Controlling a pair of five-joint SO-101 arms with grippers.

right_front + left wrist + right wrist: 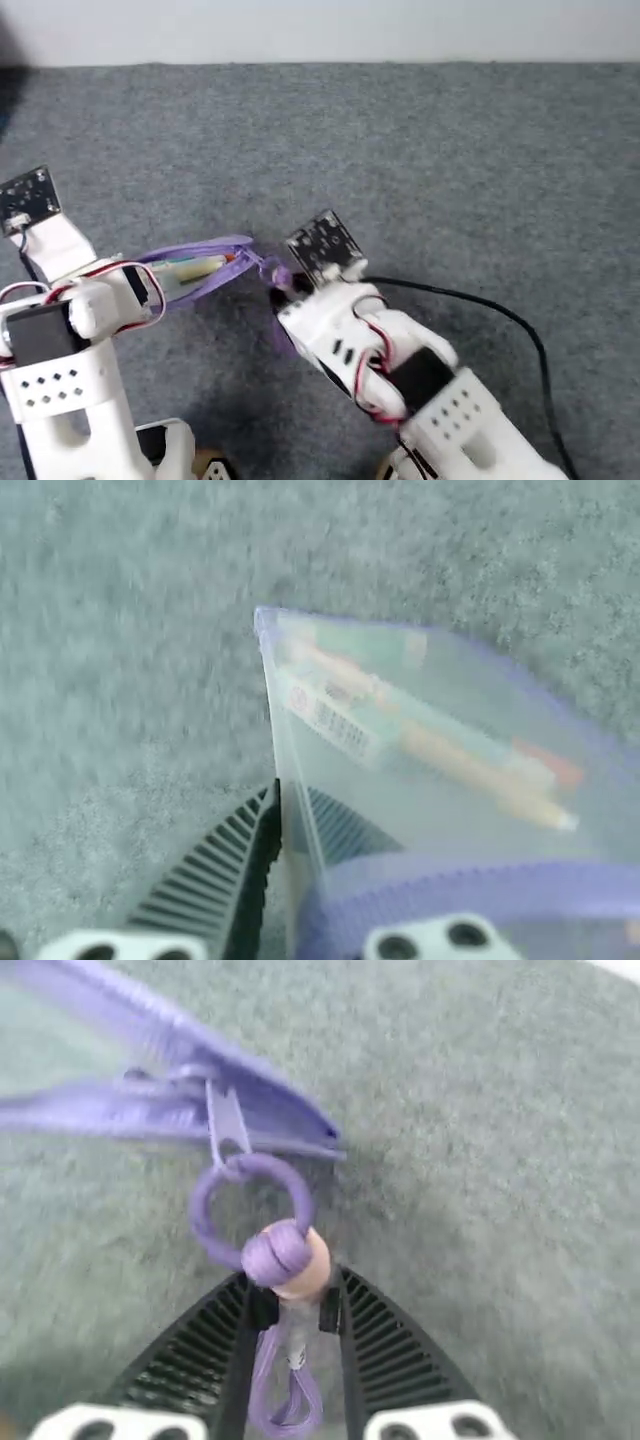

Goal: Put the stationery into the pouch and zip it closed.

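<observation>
A clear pouch with purple trim (pixel 195 268) hangs between the two arms over the grey carpet. Pens and other stationery (pixel 420 730) lie inside it. My left gripper (pixel 285 880) is shut on the pouch (pixel 420 780) at its purple zip edge. My right gripper (pixel 295 1315) is shut on the purple cord and bead of the zipper pull (pixel 285 1255), whose ring hooks into the slider (pixel 228 1125) at the end of the zip. In the high view the right gripper (pixel 285 290) sits at the pouch's right tip, the left gripper (pixel 150 285) at its left end.
Grey carpet (pixel 450 160) covers the table, with a pale wall strip (pixel 330 30) at the far edge. A black cable (pixel 510 320) trails from the right arm toward the near right. The left arm's dark camera board is at the left.
</observation>
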